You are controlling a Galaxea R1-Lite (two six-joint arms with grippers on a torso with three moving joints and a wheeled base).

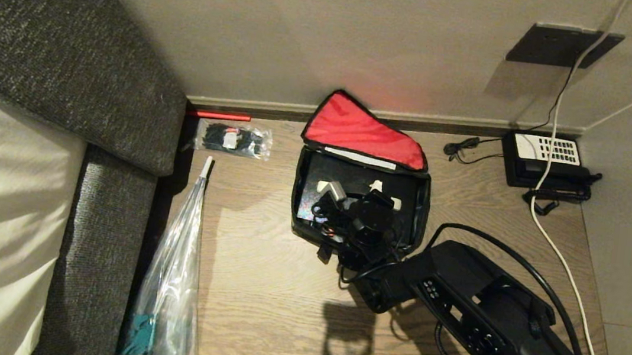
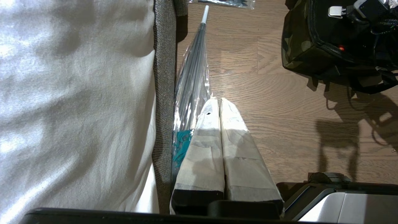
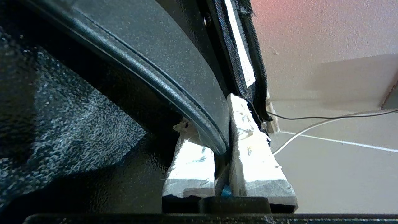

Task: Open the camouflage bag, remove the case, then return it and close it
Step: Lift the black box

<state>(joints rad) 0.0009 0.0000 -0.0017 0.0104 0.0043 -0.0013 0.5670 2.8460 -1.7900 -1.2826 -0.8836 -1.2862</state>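
The camouflage bag (image 1: pixel 309 233) sits at the centre of the head view on the wooden floor (image 1: pixel 255 290), close to the wall. Its red-lined lid (image 1: pixel 360 130) is thrown back toward the upper part of the frame. The case (image 1: pixel 315 180) lies flat inside it, black and nearly filling the opening, with its long axis running left to right across the picture.

The right gripper (image 3: pixel 222 146) reaches in from the lower right of the head view, and its wrist hangs over the bag's near half. In the right wrist view its taped fingers (image 3: pixel 255 165) are drawn narrow and pinch a rounded black rim between them. I take this rim to be the case's edge. One finger sits on the inner side of the rim and the other between the rim and the bag's black-trimmed wall (image 3: pixel 248 40). So the case lies directly at the fingertips, with the bag wall tight against the outer finger. By my judgement the coming lift depends on this: the case must rise straight out along the wall, or it may drag the fabric with it.

The left gripper (image 2: pixel 220 102) is parked well to the left beside the bed (image 2: pixel 77 93), with its fingers pressed together on nothing.
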